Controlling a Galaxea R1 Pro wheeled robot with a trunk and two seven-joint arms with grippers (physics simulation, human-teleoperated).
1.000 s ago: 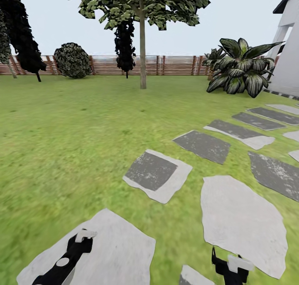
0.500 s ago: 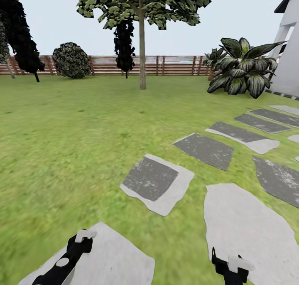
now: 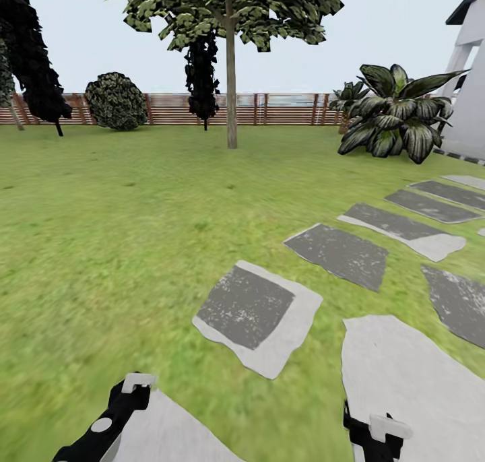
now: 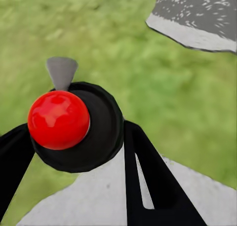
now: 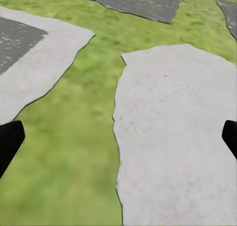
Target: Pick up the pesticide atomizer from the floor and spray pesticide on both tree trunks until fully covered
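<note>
Pesticide atomizer [image 4: 74,127] sits in the left gripper [image 4: 76,137]: in the left wrist view it is a round black body with a glossy red knob and a small grey spout, and the two black fingers [image 4: 148,176] press against its sides, so that claw is clenched on it. Beneath it lie a pale paving slab and blurred grass. In the head view the left gripper [image 3: 131,389] hangs low at the near left over the corner of a light stone.

The right gripper [image 5: 118,137] is released and holds nothing, its black fingertips spread wide apart over a pale slab and a strip of grass. In the head view it hangs at the near right [image 3: 377,428], beside a large light stone.

The lawn [image 3: 101,233] stretches away to a brown slatted fence [image 3: 289,108] at the far side. Stepping stones [image 3: 252,314] (some grey in the middle, some plain pale) run from the near ground off to the far right, toward the white house [image 3: 471,91]. A thin-trunked tree [image 3: 231,78] stands far off in the middle, a round bush [image 3: 116,100] to its left by the fence, dark trees [image 3: 34,58] at the far left, and a broad-leaved plant [image 3: 397,118] near the house
</note>
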